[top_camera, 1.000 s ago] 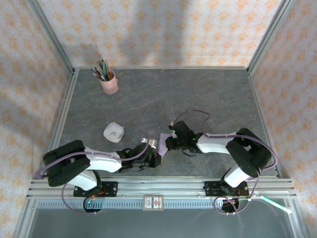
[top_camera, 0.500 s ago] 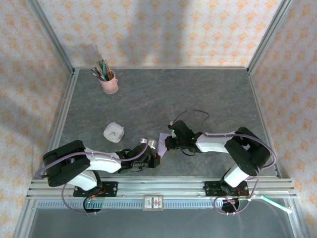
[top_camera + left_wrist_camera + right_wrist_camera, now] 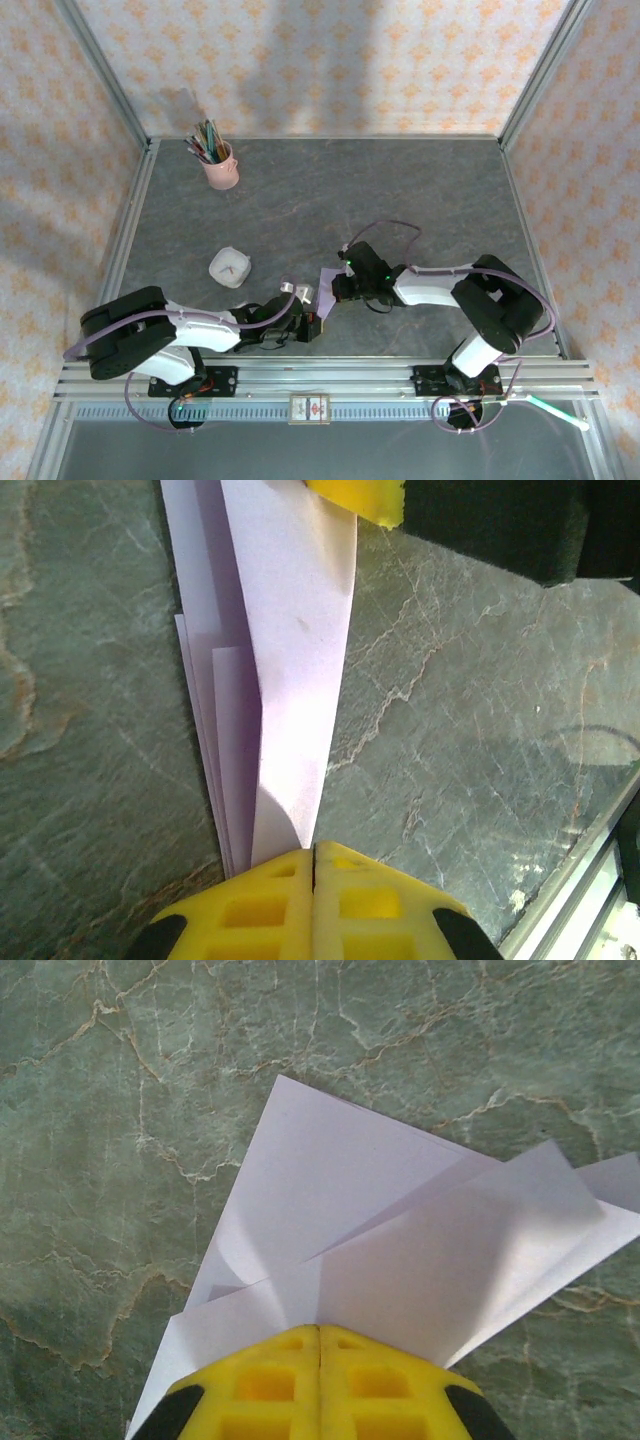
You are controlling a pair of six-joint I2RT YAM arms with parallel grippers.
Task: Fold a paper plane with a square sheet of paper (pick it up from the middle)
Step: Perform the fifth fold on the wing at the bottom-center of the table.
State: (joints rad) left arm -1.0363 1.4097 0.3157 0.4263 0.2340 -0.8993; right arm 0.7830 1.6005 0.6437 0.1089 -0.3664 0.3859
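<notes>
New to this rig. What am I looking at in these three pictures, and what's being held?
Two small robot arms are bolted side by side at the near edge of a stone-look table. The wide picture comes from a fixed camera above and behind them. The two close-ups come from cameras on the wrists, and the yellow parts at the bottom are each arm's own fingers. The left gripper and the right gripper are both shut on one folded paper, lavender, at opposite ends. Also on the table are a pink cup of pens and a small white clock.
</notes>
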